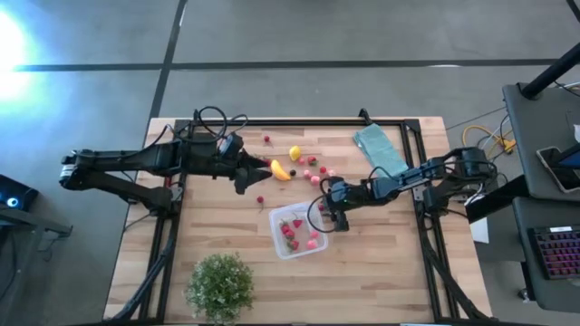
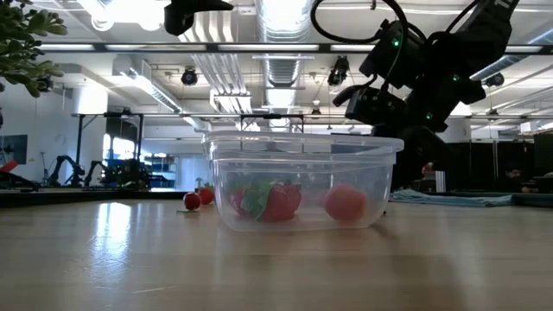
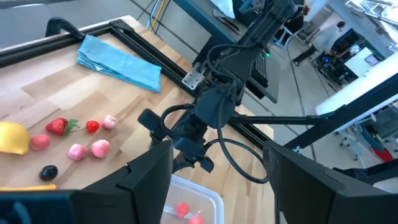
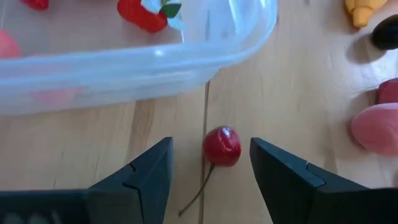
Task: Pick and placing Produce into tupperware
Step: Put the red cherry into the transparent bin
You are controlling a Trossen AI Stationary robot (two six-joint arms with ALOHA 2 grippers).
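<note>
The clear tupperware stands mid-table with several red and pink pieces inside, among them a strawberry. More produce lies on the wood beyond it: a banana, a lemon and scattered berries. My right gripper is low at the box's far right corner, open. Its fingers stand on either side of a red cherry on the table without touching it. My left gripper hangs open above the table beside the banana, with nothing between its fingers.
A teal folded cloth lies at the far right of the table. A bushy green plant stands at the near edge, left of the box. A black frame rail runs along the far edge. Bare wood lies near right.
</note>
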